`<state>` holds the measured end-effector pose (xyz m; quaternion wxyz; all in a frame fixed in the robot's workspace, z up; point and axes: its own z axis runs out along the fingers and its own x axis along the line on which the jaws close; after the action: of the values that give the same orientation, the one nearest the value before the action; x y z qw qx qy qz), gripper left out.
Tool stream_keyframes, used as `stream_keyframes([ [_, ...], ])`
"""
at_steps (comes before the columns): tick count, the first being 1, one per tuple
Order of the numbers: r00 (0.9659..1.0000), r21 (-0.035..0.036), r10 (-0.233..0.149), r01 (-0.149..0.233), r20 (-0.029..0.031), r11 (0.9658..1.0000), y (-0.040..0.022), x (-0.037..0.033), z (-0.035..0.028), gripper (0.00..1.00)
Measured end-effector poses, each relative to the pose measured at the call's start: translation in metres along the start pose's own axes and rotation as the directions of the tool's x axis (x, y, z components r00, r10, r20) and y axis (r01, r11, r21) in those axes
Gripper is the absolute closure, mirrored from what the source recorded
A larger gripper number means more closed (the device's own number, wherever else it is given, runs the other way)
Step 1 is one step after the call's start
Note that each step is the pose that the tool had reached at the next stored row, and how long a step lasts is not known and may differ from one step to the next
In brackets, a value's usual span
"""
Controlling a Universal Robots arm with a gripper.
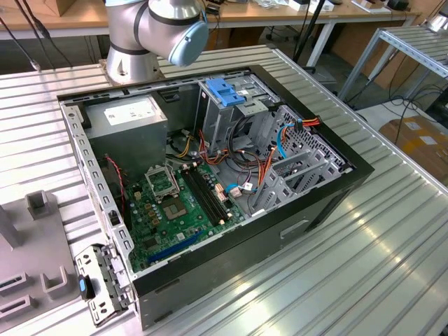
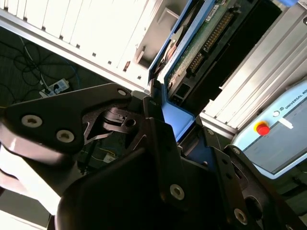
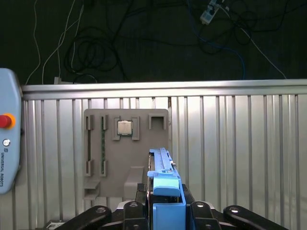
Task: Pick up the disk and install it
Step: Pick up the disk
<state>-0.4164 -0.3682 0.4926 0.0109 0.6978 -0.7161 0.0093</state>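
Observation:
In both wrist views my gripper is shut on the disk. The disk is held on edge, its green circuit-board side showing, and its blue plastic carrier sits between the black fingers. In the first wrist view the disk stands out from the gripper as a thin edge with a light-blue end piece. It hangs above the ribbed metal table, over the lower right of a grey fixture plate.
The open computer case lies on the table with a motherboard, a grey power-supply box and a metal drive cage with a light-blue latch. The arm's base stands behind it. A teach pendant lies beside the fixture plate.

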Motion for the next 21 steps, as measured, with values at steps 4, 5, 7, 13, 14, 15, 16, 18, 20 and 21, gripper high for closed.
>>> stream_keyframes([
  [4,1.0000,0.0000,0.000,0.000,0.0000,1.0000,-0.0037,-0.0001,0.0000,0.63],
  [5,1.0000,0.0000,0.000,0.000,0.0000,1.0000,-0.0045,-0.0001,0.0000,0.63],
  [7,1.0000,0.0000,0.000,0.000,0.0000,1.0000,-0.0063,-0.0002,0.0000,0.63],
  [13,1.0000,0.0000,0.000,0.000,0.0000,1.0000,-0.0128,-0.0003,0.0000,0.63],
  [14,1.0000,0.0000,0.000,0.000,0.0000,1.0000,-0.0137,-0.0004,0.0000,0.63],
  [15,1.0000,0.0000,0.000,0.000,0.0000,1.0000,-0.0149,-0.0004,0.0000,0.63],
  [16,1.0000,0.0000,0.000,0.000,0.0000,1.0000,-0.0160,-0.0004,-0.0001,0.63],
  [18,1.0000,-0.0001,0.000,0.000,0.0000,1.0000,-0.0191,-0.0005,-0.0001,0.63],
  [20,1.0000,0.0000,0.000,0.000,0.0000,1.0000,-0.0210,-0.0005,-0.0001,0.63],
  [21,1.0000,0.0001,0.000,0.000,0.0000,1.0000,-0.0227,-0.0006,0.0000,0.63],
])
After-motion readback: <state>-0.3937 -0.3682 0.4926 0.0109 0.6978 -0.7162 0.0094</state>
